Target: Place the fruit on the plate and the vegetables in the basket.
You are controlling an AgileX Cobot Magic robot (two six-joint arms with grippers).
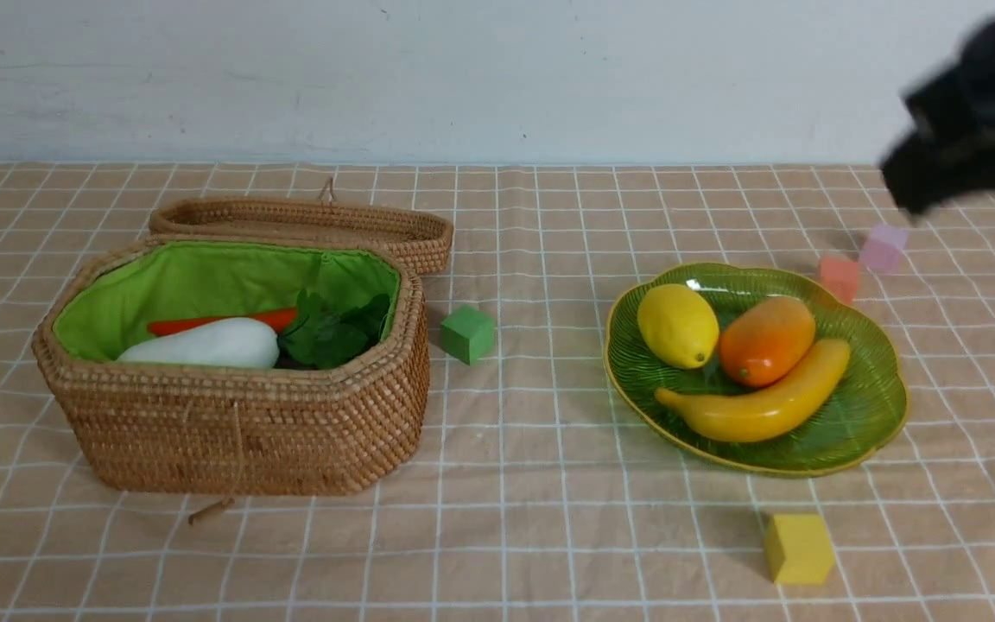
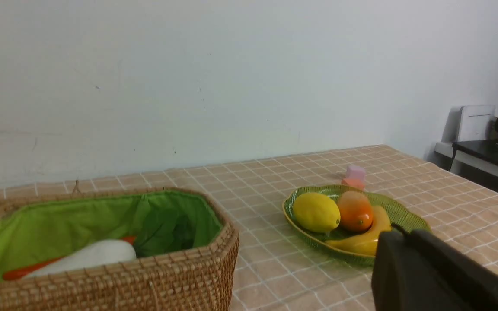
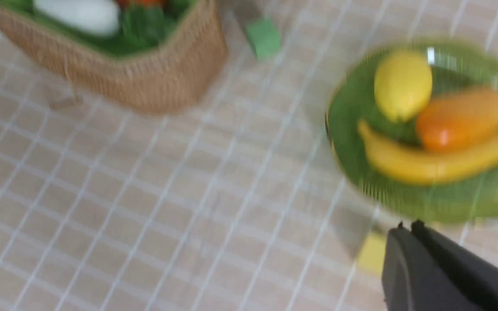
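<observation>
The green plate (image 1: 877,415) on the right holds a yellow lemon (image 1: 677,325), an orange mango (image 1: 765,339) and a banana (image 1: 761,406). On the left, the wicker basket (image 1: 230,432) stands with its lid (image 1: 307,226) open behind it. Inside lie a white radish (image 1: 204,344), an orange carrot (image 1: 204,324) and green leaves (image 1: 333,333); any other vegetables are hidden. My right gripper (image 3: 407,225) is shut and empty, raised high on the right; the arm (image 1: 972,121) blurs at the upper right. My left gripper (image 2: 398,233) is shut and empty, raised at the near left.
Foam cubes lie on the checked cloth: green (image 1: 467,333) between basket and plate, yellow (image 1: 798,548) in front of the plate, orange (image 1: 839,278) and pink (image 1: 884,248) behind it. A wall closes the far side of the table.
</observation>
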